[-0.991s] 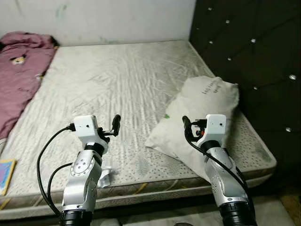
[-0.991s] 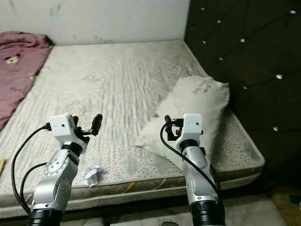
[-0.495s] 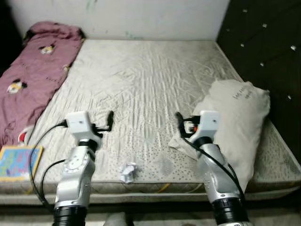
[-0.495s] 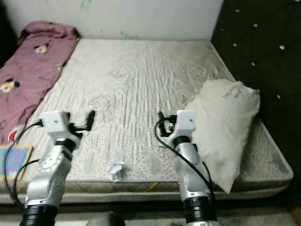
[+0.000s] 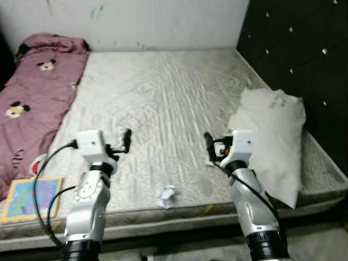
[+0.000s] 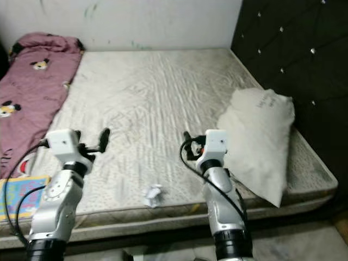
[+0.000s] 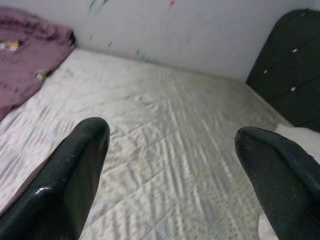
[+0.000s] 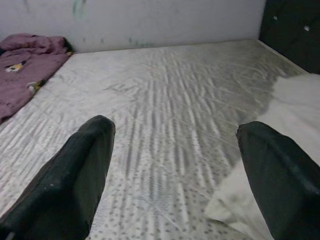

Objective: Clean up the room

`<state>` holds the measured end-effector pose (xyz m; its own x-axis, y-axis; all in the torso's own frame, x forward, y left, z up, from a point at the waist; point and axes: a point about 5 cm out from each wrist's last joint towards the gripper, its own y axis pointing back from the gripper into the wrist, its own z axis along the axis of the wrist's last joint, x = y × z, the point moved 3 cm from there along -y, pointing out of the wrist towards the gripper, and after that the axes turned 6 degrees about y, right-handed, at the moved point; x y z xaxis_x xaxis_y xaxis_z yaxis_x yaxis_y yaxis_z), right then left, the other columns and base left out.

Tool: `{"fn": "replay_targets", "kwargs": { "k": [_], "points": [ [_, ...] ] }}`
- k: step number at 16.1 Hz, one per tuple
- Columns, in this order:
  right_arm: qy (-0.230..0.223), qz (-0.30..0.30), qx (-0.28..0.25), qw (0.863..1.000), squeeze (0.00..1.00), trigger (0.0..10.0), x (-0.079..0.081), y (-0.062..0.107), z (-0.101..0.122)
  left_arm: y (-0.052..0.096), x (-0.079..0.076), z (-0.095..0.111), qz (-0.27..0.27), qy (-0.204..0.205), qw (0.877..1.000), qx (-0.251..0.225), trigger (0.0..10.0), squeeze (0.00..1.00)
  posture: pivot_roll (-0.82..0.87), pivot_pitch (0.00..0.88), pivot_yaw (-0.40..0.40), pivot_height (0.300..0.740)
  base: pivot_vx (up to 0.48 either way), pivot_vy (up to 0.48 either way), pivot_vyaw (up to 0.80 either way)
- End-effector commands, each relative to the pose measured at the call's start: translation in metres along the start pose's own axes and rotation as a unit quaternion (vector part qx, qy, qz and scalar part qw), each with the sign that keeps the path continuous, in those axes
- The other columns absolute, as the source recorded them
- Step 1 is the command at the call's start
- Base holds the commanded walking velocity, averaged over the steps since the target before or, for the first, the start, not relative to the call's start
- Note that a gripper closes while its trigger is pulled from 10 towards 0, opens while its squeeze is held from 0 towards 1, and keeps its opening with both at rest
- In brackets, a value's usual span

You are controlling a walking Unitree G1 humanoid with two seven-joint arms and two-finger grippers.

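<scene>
A crumpled white paper ball (image 5: 166, 197) lies on the bare mattress (image 5: 163, 98) near its front edge, between my two arms. A white pillow (image 5: 272, 136) rests at the mattress's right side against the dark headboard. A purple blanket (image 5: 32, 92) with cartoon prints covers the left side. My left gripper (image 7: 172, 165) is open, held above the front left of the mattress, left of and above the paper ball. My right gripper (image 8: 175, 165) is open too, raised just left of the pillow, with nothing between its fingers.
A dark tufted headboard (image 5: 299, 60) rises on the right. A colourful picture book (image 5: 30, 198) lies at the front left corner by the blanket. The white wall (image 5: 141, 22) stands behind the bed. The floor strip (image 5: 179, 244) runs along the mattress's front edge.
The camera has swung left and then back a little, bringing the purple blanket, the book and the paper ball into plain view. Both arms keep the same raised pose, grippers open.
</scene>
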<state>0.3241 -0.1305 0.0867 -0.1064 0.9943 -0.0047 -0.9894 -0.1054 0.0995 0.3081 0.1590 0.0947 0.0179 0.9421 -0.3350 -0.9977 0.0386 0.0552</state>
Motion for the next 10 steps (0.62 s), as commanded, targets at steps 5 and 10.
{"fn": "replay_targets", "kwargs": {
  "k": [5,10],
  "points": [
    [0.006,-0.018,0.004,1.000,0.00,10.0,-0.012,0.001,-0.002,0.002,-0.001,-0.004,-0.016,-0.041,0.999,0.009,10.0,0.00,0.05,0.000,0.023,0.740,0.000,0.000,0.38],
    [0.009,-0.033,-0.002,0.999,0.00,10.0,-0.018,0.005,0.002,0.005,0.005,-0.003,-0.006,-0.044,0.999,0.010,10.0,0.00,0.05,0.000,0.028,0.740,0.000,0.000,0.16]
  ]
}}
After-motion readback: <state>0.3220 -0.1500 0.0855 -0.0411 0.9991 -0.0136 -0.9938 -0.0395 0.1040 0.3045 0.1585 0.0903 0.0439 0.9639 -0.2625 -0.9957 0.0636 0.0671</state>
